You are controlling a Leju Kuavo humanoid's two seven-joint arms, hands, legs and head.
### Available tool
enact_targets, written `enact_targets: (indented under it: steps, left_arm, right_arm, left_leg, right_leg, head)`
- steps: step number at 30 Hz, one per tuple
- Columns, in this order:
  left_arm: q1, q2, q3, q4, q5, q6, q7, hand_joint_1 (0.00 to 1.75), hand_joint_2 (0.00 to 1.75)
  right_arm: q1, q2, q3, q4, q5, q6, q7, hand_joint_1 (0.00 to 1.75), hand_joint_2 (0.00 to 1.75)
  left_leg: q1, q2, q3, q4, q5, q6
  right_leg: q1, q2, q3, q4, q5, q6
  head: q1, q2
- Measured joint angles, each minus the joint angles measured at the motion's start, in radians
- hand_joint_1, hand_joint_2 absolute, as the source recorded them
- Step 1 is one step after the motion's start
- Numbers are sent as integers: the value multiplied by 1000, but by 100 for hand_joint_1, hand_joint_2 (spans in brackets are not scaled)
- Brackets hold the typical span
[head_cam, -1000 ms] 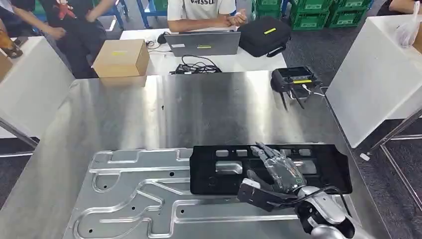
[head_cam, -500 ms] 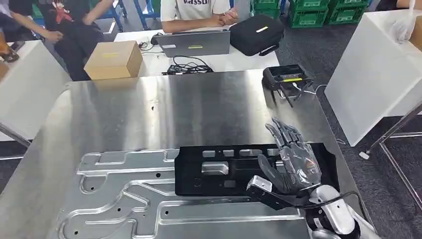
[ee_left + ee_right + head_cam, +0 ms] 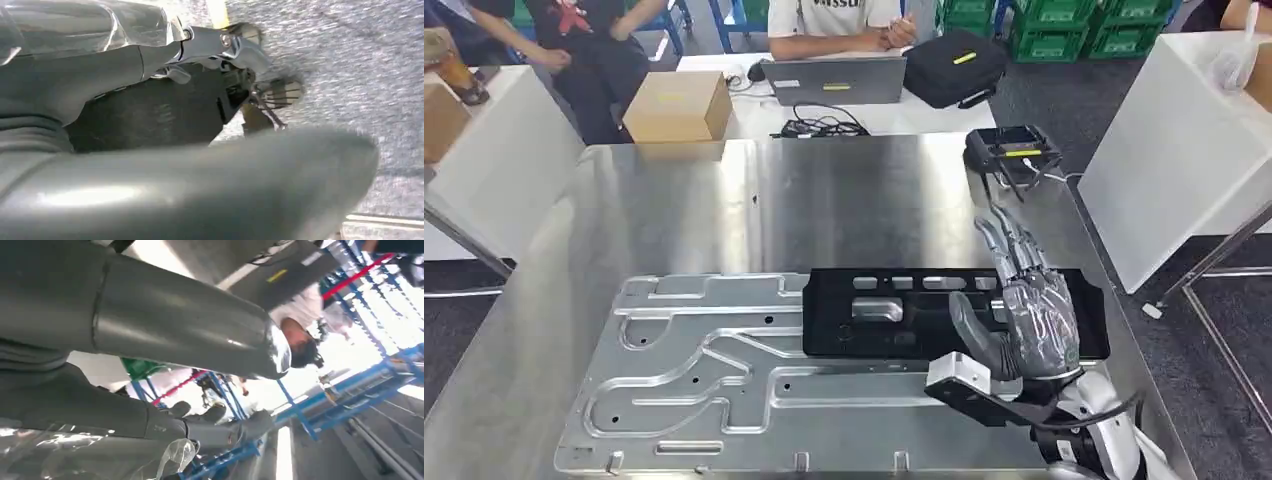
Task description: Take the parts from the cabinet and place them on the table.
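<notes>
Looking down from the head view, you see the right hand [image 3: 1030, 318] raised above the steel table [image 3: 854, 210], fingers [image 3: 1012, 245] stretched out straight and apart, thumb set to one side, holding nothing. The hand hangs over the right end of the black part [image 3: 874, 325], a flat dark frame with rectangular cut-outs. That frame lies flat on the far right part of the metal plate [image 3: 724, 380], a large silver panel with milled grooves and pockets that rests on the near half of the table.

At the table's far right corner stands a black controller [image 3: 1011, 152] with a yellow label. Beyond the far edge you can make out a cardboard box [image 3: 676, 106], a laptop [image 3: 833, 80], a tangle of cables [image 3: 821, 127] and a black case [image 3: 955, 66] on a white desk, with people seated behind it. Green crates [image 3: 1064, 25] are stacked at the back right.

In the left wrist view, the left hand [image 3: 165, 55] is close to the lens over grey floor; you cannot tell how its fingers lie.
</notes>
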Motion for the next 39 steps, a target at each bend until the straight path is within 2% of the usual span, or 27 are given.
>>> enact_targets:
  steps: [2,3,4,5,7,8,9,12,13,15,16,18,19,20,22,23,24,28,29,30,32,33,34,35,37,38,39]
  left_arm:
    - [-1,-3,2,0,5,-3,-4,0,0]
    - [-2,-3,3,0,8,-3,-4,0,0]
    - [-3,-4,4,0,10,-4,-4,0,0]
    - [-5,-5,6,0,13,-3,-4,0,0]
    - [-8,-5,8,0,15,-3,-6,0,0]
    - [-12,-5,8,0,18,-3,-7,0,0]
    - [-15,-5,9,0,21,-3,-7,0,0]
    - [-15,-5,14,0,28,-2,-10,0,0]
    - [-16,-2,17,0,32,-2,-10,0,0]
    - [-17,-4,19,0,34,-3,-12,0,0]
    - [-19,-4,21,0,34,-3,-15,0,0]
    - [-22,-4,26,0,34,-3,-16,0,0]
    - [-21,-4,26,0,35,-3,-16,0,0]
    - [-18,-5,27,0,35,-3,-16,0,0]
    - [-10,-6,27,0,41,-3,-15,0,0]
    - [-6,-6,27,0,41,-3,-15,0,0]
    - [-3,-7,27,0,42,-3,-16,0,0]
    - [0,-6,29,0,45,-4,-19,0,0]
    - [-2,-7,29,0,48,-3,-20,0,0]
    - [-1,-8,31,0,52,-3,-21,0,0]
    - [-1,-9,32,0,53,-3,-21,0,0]
    - [-1,-9,32,0,53,-3,-22,0,0]
    - [-1,-10,33,0,54,-3,-23,0,0]
    - [-1,-10,33,0,54,-3,-23,0,0]
    - [-2,-11,33,0,53,-3,-28,0,0]
    - [-3,-11,34,0,52,-3,-32,0,0]
    - [-4,-12,34,0,52,-3,-35,0,0]
  right_arm:
    - [14,2,-7,-5,0,-23,0,0,0]
    - [21,6,-11,-6,-6,-35,1,0,0]
    - [27,8,-13,-11,-7,-43,1,0,0]
    - [32,11,-16,-16,-8,-48,1,0,0]
    - [35,17,-18,-24,-20,-58,5,0,0]
    - [39,20,-21,-29,-35,-69,11,0,0]
    - [41,25,-24,-32,-54,-80,16,0,0]
    - [60,38,-34,-35,-144,-144,18,0,0]
    - [66,41,-37,-35,-169,-160,15,0,0]
    - [70,47,-43,-38,-197,-175,9,0,0]
    - [73,50,-46,-38,-199,-179,7,0,0]
    - [81,52,-48,-38,-206,-181,6,0,0]
    - [84,55,-48,-39,-209,-181,3,0,0]
    - [85,58,-48,-40,-217,-182,0,0,0]
    - [86,61,-49,-44,-230,-187,-3,0,0]
    - [86,63,-49,-45,-234,-188,-6,0,0]
    - [86,63,-51,-46,-236,-190,-6,0,0]
    - [96,69,-52,-47,-259,-198,-17,0,0]
    - [99,69,-52,-46,-272,-200,-29,0,0]
    - [101,70,-52,-46,-287,-208,-40,0,0]
    - [105,73,-52,-45,-302,-214,-52,0,0]
    - [110,74,-52,-44,-306,-216,-53,0,0]
    - [115,74,-52,-43,-308,-215,-54,0,0]
    - [117,75,-52,-43,-309,-215,-55,0,0]
    - [117,76,-52,-43,-297,-213,-54,0,0]
    - [117,76,-52,-43,-284,-212,-54,0,0]
    - [117,77,-52,-43,-275,-212,-51,0,0]
  left_leg:
    - [-1,-1,-21,5,14,-2]
    - [-3,-1,-34,9,22,-2]
    - [-3,0,-50,15,29,-3]
    - [-3,0,-65,23,34,-6]
    - [0,1,-92,46,39,-11]
    - [-1,2,-107,66,38,-13]
    - [-6,3,-125,81,37,-15]
    - [-4,1,-141,87,59,-28]
    - [-3,-2,-149,88,57,-31]
    - [5,-7,-174,164,-32,-57]
    - [16,-7,-194,251,-89,-69]
    - [32,-7,-216,386,-150,-85]
    - [39,-7,-208,400,-150,-90]
    - [45,-7,-179,363,-130,-95]
    - [55,-7,-68,180,-53,-104]
    - [60,-10,-30,96,-34,-110]
    - [52,-20,-23,84,-50,-111]
    - [35,-25,-36,67,-24,-78]
    - [47,-18,-30,41,-24,-67]
    - [41,-20,-39,48,-17,-56]
    - [27,-18,-55,52,-7,-34]
    - [19,-18,-62,55,-2,-27]
    - [12,-18,-69,59,2,-22]
    - [6,-18,-75,63,5,-18]
    - [-1,-20,-92,77,10,-15]
    - [-3,-21,-99,86,11,-15]
    - [-11,-21,-110,94,13,-18]
  right_leg:
    - [5,1,-32,152,-101,2]
    - [7,1,-40,213,-113,4]
    - [7,1,-31,231,-96,7]
    - [7,1,1,205,-61,9]
    - [6,0,108,61,-9,13]
    - [5,-1,165,-28,-33,13]
    - [15,3,187,-71,-43,6]
    - [18,1,165,-66,-33,-13]
    - [6,-7,156,-75,-23,-26]
    - [3,-11,145,-74,-8,-39]
    - [3,-13,138,-74,-3,-40]
    - [1,-14,126,-73,7,-37]
    - [-2,-14,118,-73,13,-33]
    - [-5,-12,106,-73,21,-28]
    - [-14,-6,92,-71,31,-16]
    - [-16,-6,90,-71,34,-11]
    - [-14,-5,84,-79,41,-1]
    - [-15,-4,70,-93,90,33]
    - [-18,-6,60,-80,59,32]
    - [-13,-5,42,-32,10,27]
    - [-4,-4,-18,145,-93,15]
    - [5,-2,-42,228,-122,11]
    - [11,0,-44,260,-122,9]
    - [15,0,-24,245,-103,4]
    - [22,1,72,102,-35,-10]
    - [25,6,133,12,-18,-18]
    - [30,10,169,-45,-35,-22]
  head:
    - [1,0]
    - [1,0]
    - [1,0]
    - [1,0]
    - [1,0]
    - [1,0]
    - [2,0]
    - [2,0]
    - [2,0]
    - [0,0]
    - [0,0]
    - [0,0]
    - [0,0]
    - [0,0]
    - [0,0]
    - [0,0]
    - [0,0]
    - [1,0]
    - [1,0]
    - [5,0]
    - [5,0]
    - [5,0]
    - [5,0]
    - [5,0]
    - [5,0]
    - [5,0]
    - [5,0]
